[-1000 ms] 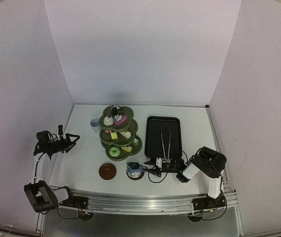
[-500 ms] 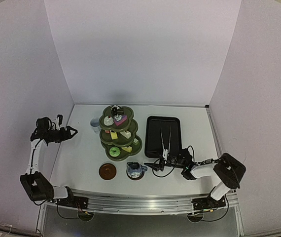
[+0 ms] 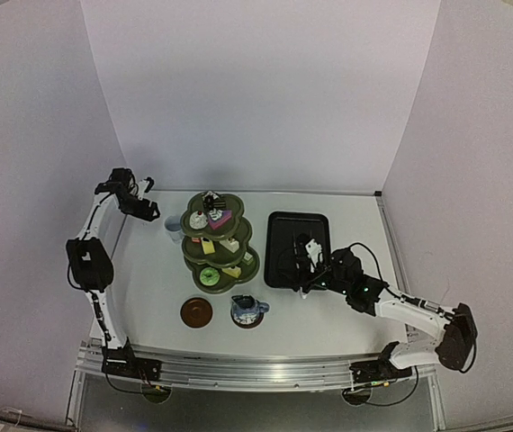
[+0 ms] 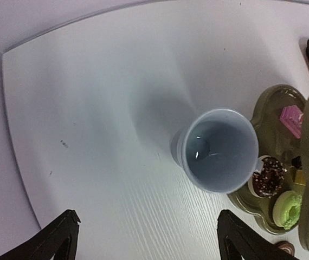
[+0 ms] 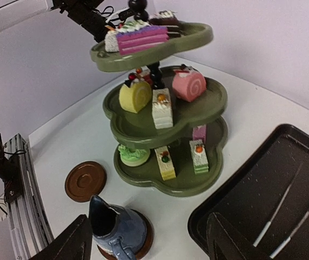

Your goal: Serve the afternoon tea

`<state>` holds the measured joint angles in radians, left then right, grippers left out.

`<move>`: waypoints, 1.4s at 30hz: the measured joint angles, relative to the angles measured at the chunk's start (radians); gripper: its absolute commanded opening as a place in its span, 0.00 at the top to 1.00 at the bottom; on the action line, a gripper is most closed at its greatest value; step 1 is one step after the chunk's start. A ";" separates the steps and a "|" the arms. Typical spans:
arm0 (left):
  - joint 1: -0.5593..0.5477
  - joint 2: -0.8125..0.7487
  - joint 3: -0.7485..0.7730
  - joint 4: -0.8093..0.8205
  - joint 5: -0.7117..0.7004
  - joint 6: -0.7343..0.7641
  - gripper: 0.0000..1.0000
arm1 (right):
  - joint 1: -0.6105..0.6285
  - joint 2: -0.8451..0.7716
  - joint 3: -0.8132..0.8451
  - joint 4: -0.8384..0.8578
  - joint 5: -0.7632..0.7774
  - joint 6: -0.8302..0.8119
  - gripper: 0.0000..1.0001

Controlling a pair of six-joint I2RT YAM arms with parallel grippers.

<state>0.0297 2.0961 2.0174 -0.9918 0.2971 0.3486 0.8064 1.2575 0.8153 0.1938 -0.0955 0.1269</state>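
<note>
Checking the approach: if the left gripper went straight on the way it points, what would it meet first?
Probably the white mug: it stands upright ahead of the left gripper, off-centre between its open fingers. Depth is unclear; one finger might clip its rim.

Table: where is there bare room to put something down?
Bare: the table's left side, between the wall and the three-tier stand; also the far right corner. Crowded: the front middle, around the blue-grey pot, stand and black tray.

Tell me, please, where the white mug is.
Top view: the white mug sits far left, just left of the three-tier stand, by the left gripper.
</note>
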 measured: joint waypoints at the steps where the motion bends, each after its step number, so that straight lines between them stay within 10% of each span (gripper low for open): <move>1: -0.016 0.042 0.026 0.002 -0.007 0.012 0.13 | 0.000 -0.014 0.003 -0.038 0.015 0.013 0.30; 27: -0.097 0.270 0.188 0.025 -0.036 0.092 0.58 | 0.000 -0.167 0.034 -0.348 0.141 0.090 0.30; 34: -0.122 0.302 0.188 0.030 -0.041 0.111 0.98 | 0.000 -0.172 0.034 -0.354 0.140 0.101 0.30; 42: -0.122 0.294 0.190 -0.014 -0.079 -0.009 1.00 | 0.000 -0.223 0.034 -0.370 0.136 0.099 0.30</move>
<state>-0.0925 2.3903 2.2075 -1.0056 0.2179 0.3401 0.8062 1.0347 0.8494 -0.1761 0.0408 0.2254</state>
